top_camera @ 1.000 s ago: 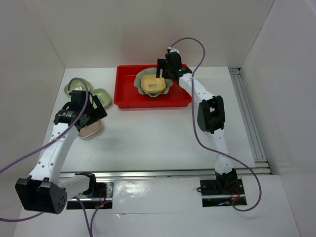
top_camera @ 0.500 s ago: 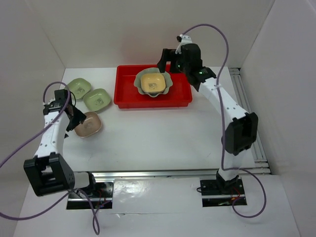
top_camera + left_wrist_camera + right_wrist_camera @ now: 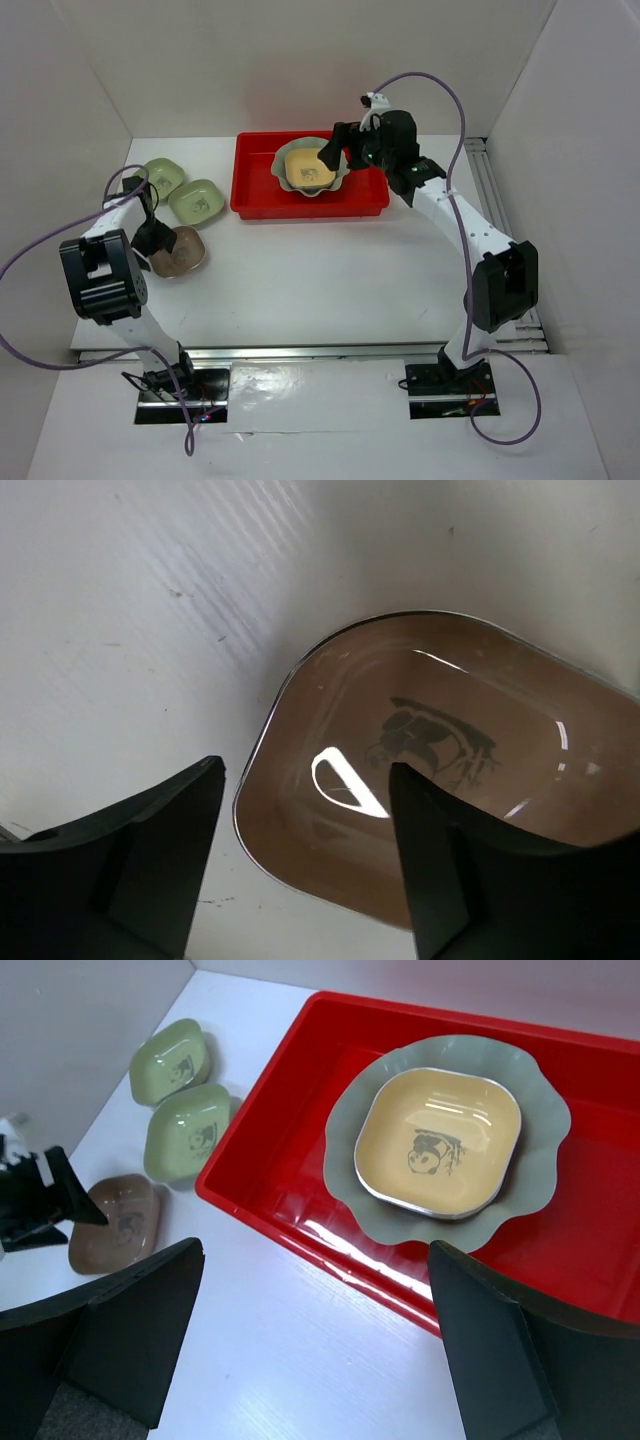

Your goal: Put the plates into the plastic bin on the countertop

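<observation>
The red plastic bin [image 3: 262, 195] stands at the back of the white countertop [image 3: 300, 270]. In it lies the large pale-green scalloped plate [image 3: 288, 175] with the yellow-orange plate [image 3: 310, 168] nested inside. Both also show in the right wrist view, the scalloped plate [image 3: 350, 1130] under the yellow-orange one [image 3: 440, 1145]. My right gripper [image 3: 333, 157] hovers open and empty over the bin's right part. My left gripper [image 3: 152, 238] is open, its jaws astride the near-left rim of the pinkish-tan plate [image 3: 440, 780], one finger inside it. Two small pale-green plates [image 3: 163, 177] [image 3: 197, 201] lie left of the bin. The lavender plate is out of view.
White walls close in the left, back and right. A metal rail [image 3: 500, 230] runs along the right side of the countertop. The tan plate [image 3: 180, 252] lies just in front of the two green plates, close to the left wall.
My right gripper has lifted off the yellow-orange plate, which stays in the scalloped plate, and risen well above it. My left arm has swung left; its gripper now sits at the tan plate's left rim.
</observation>
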### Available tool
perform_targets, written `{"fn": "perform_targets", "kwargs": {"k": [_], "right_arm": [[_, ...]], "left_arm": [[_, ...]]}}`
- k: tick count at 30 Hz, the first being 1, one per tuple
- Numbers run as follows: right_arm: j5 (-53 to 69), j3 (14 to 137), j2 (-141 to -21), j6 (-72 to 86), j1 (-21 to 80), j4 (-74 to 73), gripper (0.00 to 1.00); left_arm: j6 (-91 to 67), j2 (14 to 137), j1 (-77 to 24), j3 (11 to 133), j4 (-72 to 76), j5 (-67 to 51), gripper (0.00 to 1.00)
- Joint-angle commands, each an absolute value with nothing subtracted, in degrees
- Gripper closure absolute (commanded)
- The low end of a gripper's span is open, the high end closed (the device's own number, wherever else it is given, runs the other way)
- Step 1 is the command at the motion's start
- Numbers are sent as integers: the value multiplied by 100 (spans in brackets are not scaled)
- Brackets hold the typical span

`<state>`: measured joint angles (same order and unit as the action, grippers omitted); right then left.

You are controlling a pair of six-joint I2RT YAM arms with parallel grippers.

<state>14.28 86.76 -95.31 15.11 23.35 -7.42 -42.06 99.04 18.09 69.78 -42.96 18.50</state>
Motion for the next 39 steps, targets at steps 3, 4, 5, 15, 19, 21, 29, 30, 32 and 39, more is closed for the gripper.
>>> {"fn": "perform_targets", "kwargs": {"k": [3,4,5,15,19,21,29,30,32,39], "right_arm": [[1688,8640,-9404,1555,2092,-176,0],[1688,8640,-9404,1617,2092,-176,0],[1688,8640,-9404,1617,2092,-71,0],[1696,8569,-9343,1837,2039,-26,0],[1591,8684,-9343,1889,2039,-88,0],[1591,8736,-9343,1890,2039,-88,0],[1319,8835,-9247,1995,2101,-255,0],[1214,8755,-9098,1995,2101,-177,0],[1160,8553,-8939,1995,2101,-124,0],[405,8174,-7990,2127,1925,9,0]], "left_arm": [[-4342,10335,1872,6952,-4333,1679,23],[-4342,10414,1872,6952,-4333,1679,23],[-4342,10467,1872,6900,-4403,1766,28],[-4456,10460,1794,6776,-5009,2257,100],[-4342,9942,1731,6671,-5299,2347,100],[-4263,9573,1731,6583,-5361,2347,100],[-4272,7078,1627,7496,-5415,1557,100],[-4080,6953,1574,7723,-5092,1373,100],[-3913,6864,1512,7874,-4767,638,100],[-3779,7767,775,8410,-3342,-852,100]]}}
